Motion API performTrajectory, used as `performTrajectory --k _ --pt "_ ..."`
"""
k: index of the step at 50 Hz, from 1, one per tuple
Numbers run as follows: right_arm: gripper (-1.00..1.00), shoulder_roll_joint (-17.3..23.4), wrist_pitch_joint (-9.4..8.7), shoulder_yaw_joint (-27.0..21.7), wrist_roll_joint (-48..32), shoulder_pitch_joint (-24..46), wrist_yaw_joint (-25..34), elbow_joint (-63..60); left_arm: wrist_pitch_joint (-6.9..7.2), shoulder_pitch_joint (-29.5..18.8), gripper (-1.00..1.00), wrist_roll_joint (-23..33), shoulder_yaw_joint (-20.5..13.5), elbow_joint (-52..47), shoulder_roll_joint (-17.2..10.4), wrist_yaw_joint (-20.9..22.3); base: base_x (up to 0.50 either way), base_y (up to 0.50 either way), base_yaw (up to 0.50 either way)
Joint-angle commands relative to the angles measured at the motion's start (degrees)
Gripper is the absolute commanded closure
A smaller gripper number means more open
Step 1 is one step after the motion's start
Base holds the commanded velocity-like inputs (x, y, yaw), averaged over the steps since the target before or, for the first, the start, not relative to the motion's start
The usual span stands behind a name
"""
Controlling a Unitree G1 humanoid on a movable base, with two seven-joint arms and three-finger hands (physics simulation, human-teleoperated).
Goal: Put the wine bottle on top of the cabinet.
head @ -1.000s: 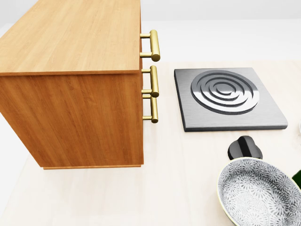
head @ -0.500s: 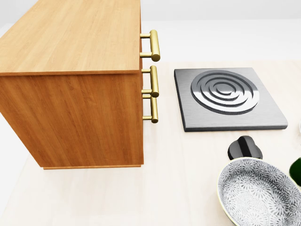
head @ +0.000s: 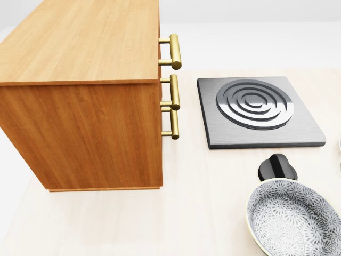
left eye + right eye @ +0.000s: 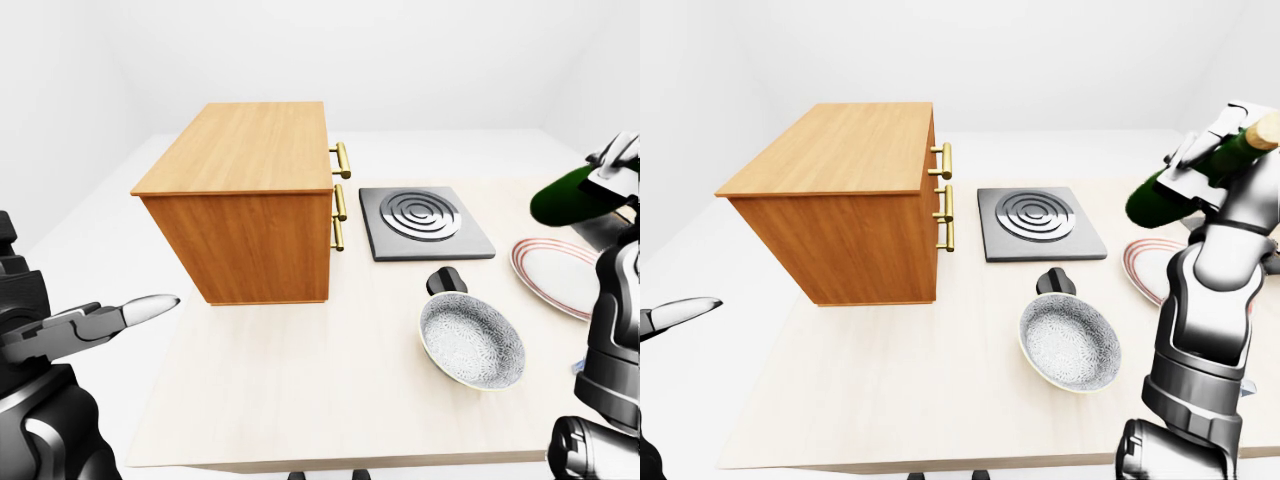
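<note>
The dark green wine bottle [image 4: 1170,190] with a tan cork end is tilted in the air at the right of the right-eye view, above the table. My right hand [image 4: 1202,160] is shut round it near the cork end. The wooden cabinet [image 4: 845,205] with brass handles [image 4: 946,160] stands at the table's left; its flat top [image 3: 80,37] fills the head view's upper left. My left hand [image 4: 110,320] is open and empty at the left-eye view's lower left, off the table's left edge.
A grey hob plate [image 3: 258,109] with rings lies right of the cabinet. A black knob [image 3: 277,166] and a patterned bowl [image 3: 293,218] sit below it. A red-rimmed plate [image 4: 560,275] lies at the table's right, under the bottle.
The dark green bottle edge seen at the head view's lower right has moved out of that view. The cabinet, hob and bowl have not shifted.
</note>
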State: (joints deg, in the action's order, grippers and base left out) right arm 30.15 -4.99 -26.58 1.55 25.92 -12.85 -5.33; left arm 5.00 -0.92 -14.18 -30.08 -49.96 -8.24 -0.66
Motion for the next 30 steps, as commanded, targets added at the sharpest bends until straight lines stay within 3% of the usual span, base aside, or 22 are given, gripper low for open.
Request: performTrajectory --k 1,7,10,14,30 --pt "1.00 2.78 -0.01 4.53 -6.44 13.83 4.98 -8.71 0.00 -0.05 -1.00 -0.28 -0.20 -0.09 -0.06 -0.05 0.00 0.00 0.00" --pt "1.00 3.29 -0.01 8.33 -5.42 24.26 7.69 -1.11 0.00 -0.26 -1.00 -0.57 -0.25 -0.36 -0.24 -0.31 0.00 0.00 0.00" --pt "1.00 4.18 -0.01 13.63 -5.61 31.34 10.66 5.92 0.00 -0.58 -1.00 -1.03 -0.53 -0.81 -0.46 -0.55 0.00 0.00 0.00" --pt "0.93 3.04 -0.01 16.73 -8.15 40.53 12.43 16.16 0.00 -0.41 -1.00 -1.54 -1.11 -1.02 -0.54 -0.52 0.00 0.00 0.00" --pt "0.93 -2.45 -0.01 20.37 -15.44 75.69 14.07 68.83 0.00 -0.45 -1.00 -2.04 -1.65 -1.08 -0.83 -0.63 0.00 0.00 0.00"
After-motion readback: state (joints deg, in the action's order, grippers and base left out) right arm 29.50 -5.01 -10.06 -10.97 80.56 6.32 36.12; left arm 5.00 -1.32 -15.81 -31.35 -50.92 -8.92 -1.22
